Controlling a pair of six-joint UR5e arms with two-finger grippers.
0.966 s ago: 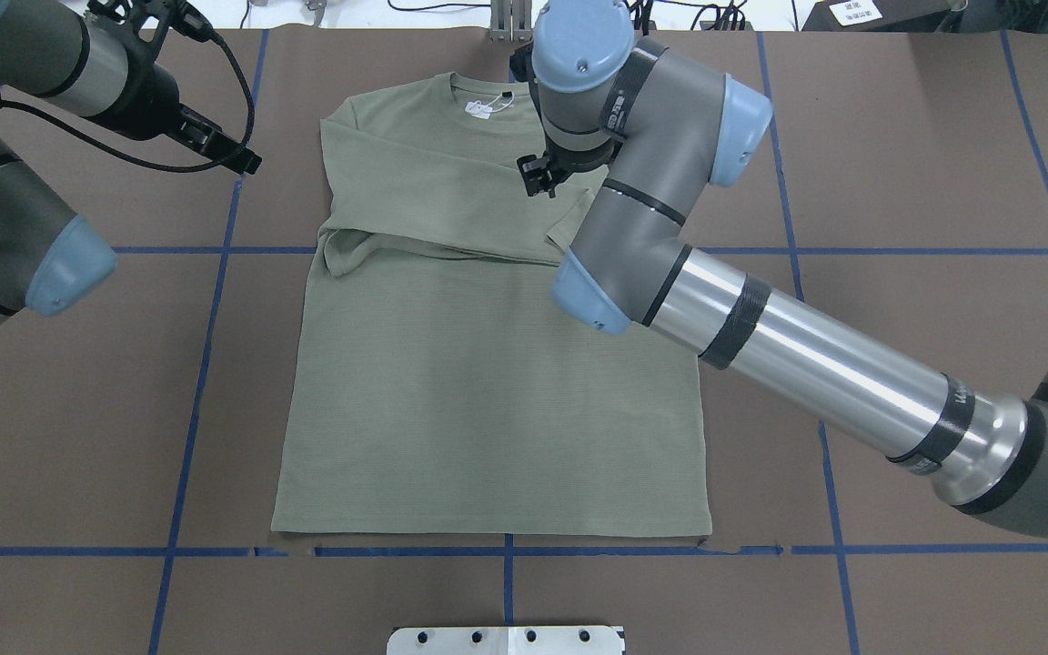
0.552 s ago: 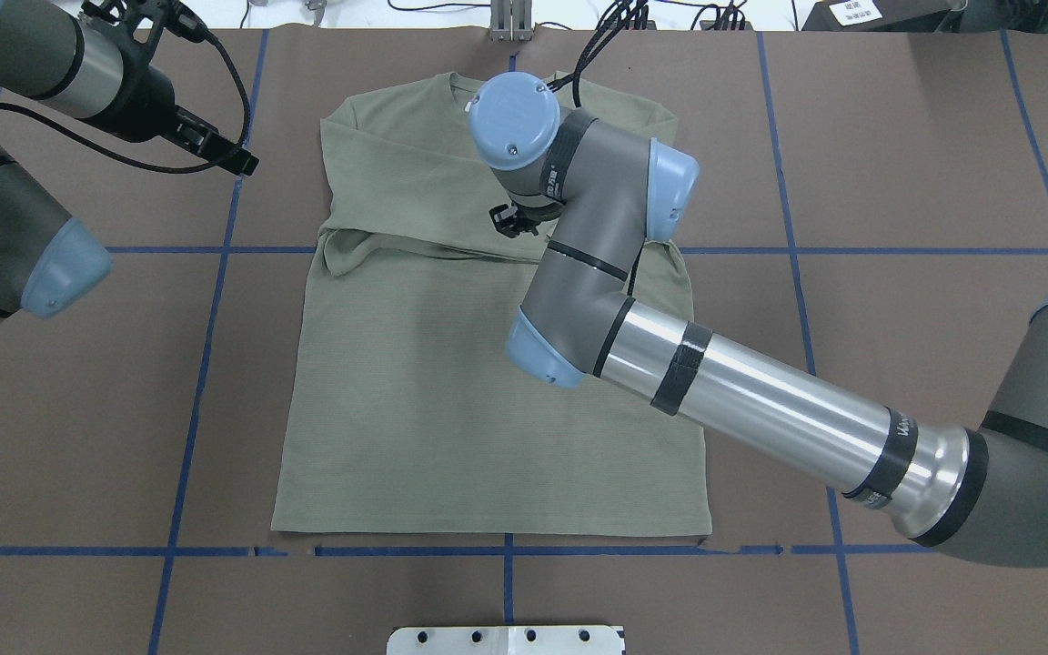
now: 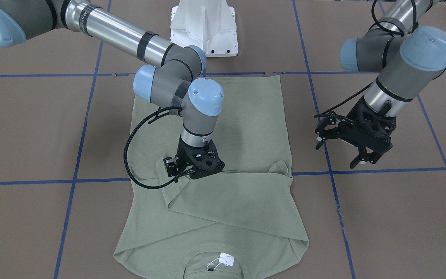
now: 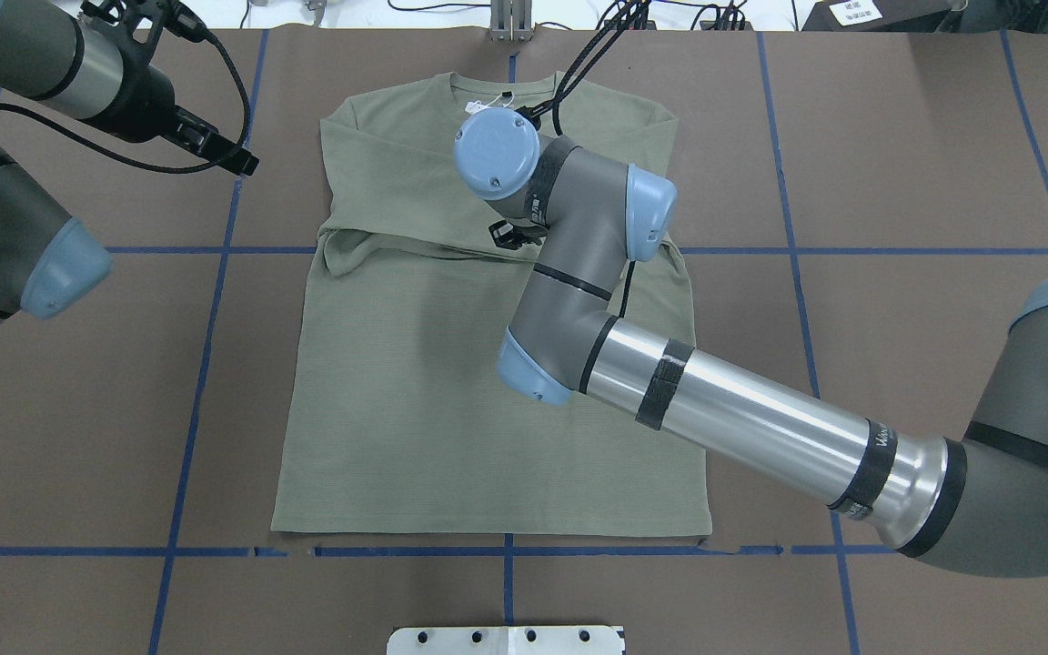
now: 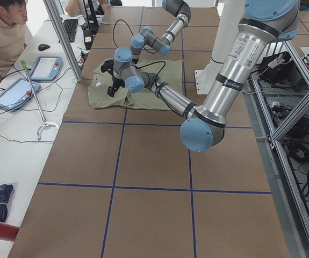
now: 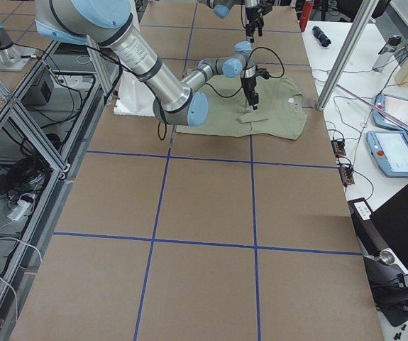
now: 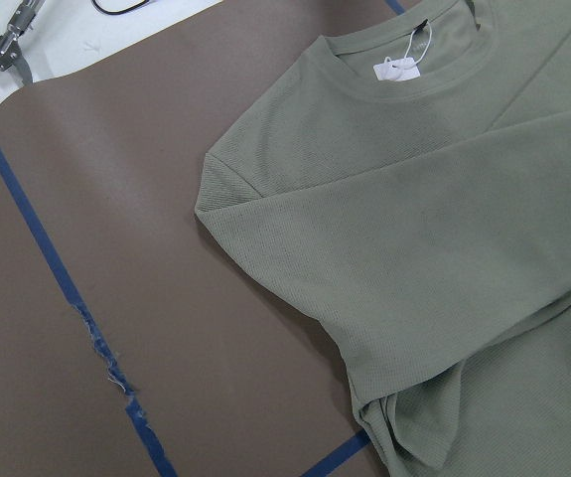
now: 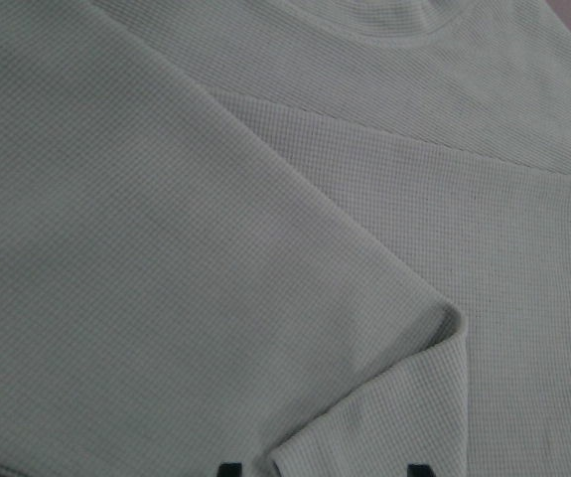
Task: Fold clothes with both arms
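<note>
Right pincer (image 3: 187,172) low, spread (left pincer (image 3: 343,153) raised, spread).

We see the shirt (image 8: 166,248) as matt sage cloth in a fine waffle knit. The table cover (image 4: 897,182) looks like matt brown paper; its blue tape (image 7: 37,234) frays toward 7 o'clock in the left wrist view. The right arm (image 4: 742,418) has shiny metal tubing and matt grey joints.

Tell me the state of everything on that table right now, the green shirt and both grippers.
Sage-green long-sleeved knit shirt: flat on the brown table, both sleeves folded across the chest, body not yet folded.
Right gripper: open, low over a sleeve cuff on the chest.
Left gripper: open, empty, over bare table beside the shirt.
</note>
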